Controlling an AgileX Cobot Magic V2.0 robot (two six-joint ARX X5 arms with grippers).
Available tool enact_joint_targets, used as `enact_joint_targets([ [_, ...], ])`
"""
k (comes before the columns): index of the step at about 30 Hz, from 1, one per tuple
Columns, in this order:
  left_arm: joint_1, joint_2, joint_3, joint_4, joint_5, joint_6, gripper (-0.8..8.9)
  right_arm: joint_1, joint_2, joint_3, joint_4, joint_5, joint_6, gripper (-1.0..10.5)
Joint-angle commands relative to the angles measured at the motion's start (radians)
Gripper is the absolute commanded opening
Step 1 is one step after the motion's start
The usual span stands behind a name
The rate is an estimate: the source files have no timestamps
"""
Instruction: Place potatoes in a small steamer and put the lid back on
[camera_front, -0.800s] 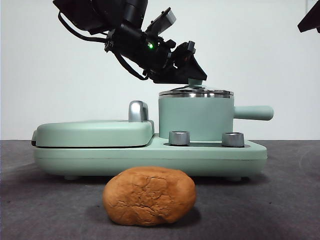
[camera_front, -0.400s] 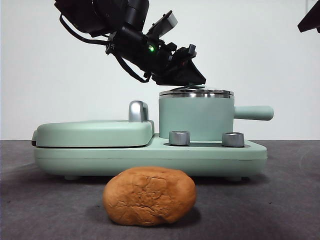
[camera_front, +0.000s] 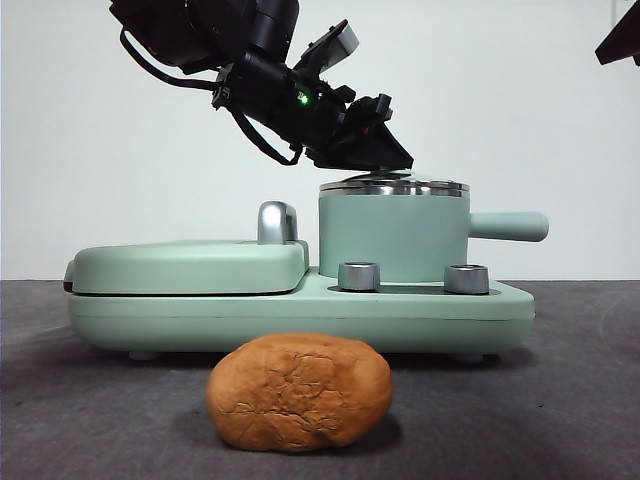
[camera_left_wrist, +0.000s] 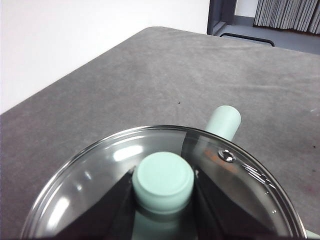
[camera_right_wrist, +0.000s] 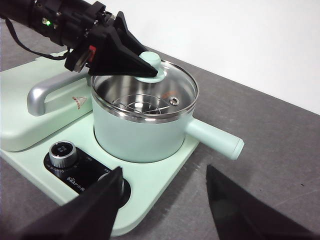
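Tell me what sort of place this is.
Probably a lab or test room, not a kitchen: the cooker sits on a grey felt-like table by a bare white wall, with blinds beyond.

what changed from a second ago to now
The left hand shifted slightly down and closed over the small steamer; its black jaws now hide the lid's green knob in the front view. In the left wrist view the jaws sit against both sides of that knob. The lid stays on the steamer, the potato stays on the table in front, and the right hand waits open.
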Motion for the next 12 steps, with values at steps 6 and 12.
enact_joint_targets([
  [6, -0.01, -0.005, 0.03, 0.031, -0.002, 0.061, 0.07, 0.002, 0.005, 0.018, 0.001, 0.003, 0.017, 2.7],
  [12, -0.006, -0.062, 0.03, 0.035, -0.002, 0.053, 0.07, 0.002, 0.005, 0.018, -0.006, 0.003, 0.018, 2.7],
])
